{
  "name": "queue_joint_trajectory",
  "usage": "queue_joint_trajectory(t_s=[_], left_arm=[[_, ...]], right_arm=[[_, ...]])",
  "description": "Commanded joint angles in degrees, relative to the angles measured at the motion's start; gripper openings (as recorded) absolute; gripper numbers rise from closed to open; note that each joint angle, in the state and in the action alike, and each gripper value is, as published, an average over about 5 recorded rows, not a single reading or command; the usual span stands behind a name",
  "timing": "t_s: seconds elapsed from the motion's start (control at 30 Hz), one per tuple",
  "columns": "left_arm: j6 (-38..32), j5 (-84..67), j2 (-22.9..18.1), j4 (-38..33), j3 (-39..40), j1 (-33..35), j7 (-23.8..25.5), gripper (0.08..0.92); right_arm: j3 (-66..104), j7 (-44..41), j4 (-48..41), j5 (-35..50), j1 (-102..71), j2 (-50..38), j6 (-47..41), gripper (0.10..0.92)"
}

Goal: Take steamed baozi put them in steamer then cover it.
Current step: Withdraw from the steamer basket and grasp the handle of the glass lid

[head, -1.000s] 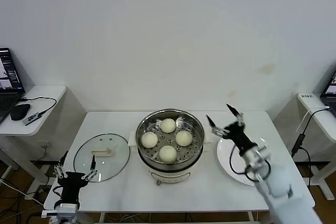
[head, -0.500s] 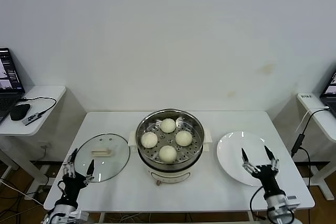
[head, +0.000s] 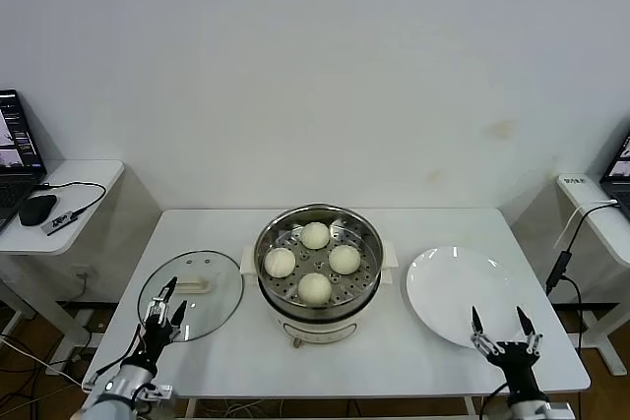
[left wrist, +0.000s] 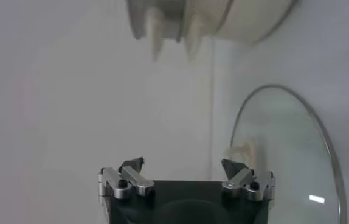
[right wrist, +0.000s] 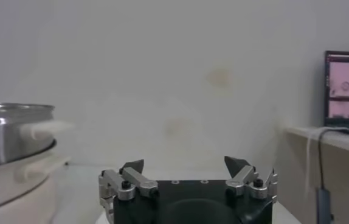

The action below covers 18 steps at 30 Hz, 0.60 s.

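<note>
Nothing stands over the open steamer (head: 318,261); bare table (head: 226,351) separates it from the cover (head: 191,294)

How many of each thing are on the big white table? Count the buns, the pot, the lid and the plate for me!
Steamed baozi: 4, all in the steamer
Steamer: 1
Cover: 1, lying on the table beside the steamer
White plate: 1, with nothing on it
Total: 7

Table (head: 394,361): steamer (head: 318,287) set at centre, four steamed baozi (head: 315,288) held inside on its tray. Cover (head: 192,294) laid flat to the steamer's left; plate (head: 448,287) laid to its right. Side desk (head: 69,184) placed far left, bearing a laptop (head: 15,154) and mouse (head: 37,210).
</note>
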Motion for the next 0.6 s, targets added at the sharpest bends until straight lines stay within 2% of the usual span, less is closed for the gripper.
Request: queue_joint_trajectory(t_s=[0.03, 0.6], left_arm=[[-0.82, 6.10, 1.23, 11.99, 2.17, -11.41, 0.09, 0.823], [-0.84, 6.39, 0.15, 20.56, 4.71, -19.52, 0.82, 0.823]], right_arm=[[1.27, -0.02, 0.01, -1.82, -1.99, 3.12, 0.52, 0.823], [0.85, -0.40, -0.89, -2.34, -1.80, 3.65, 0.21, 0.823]])
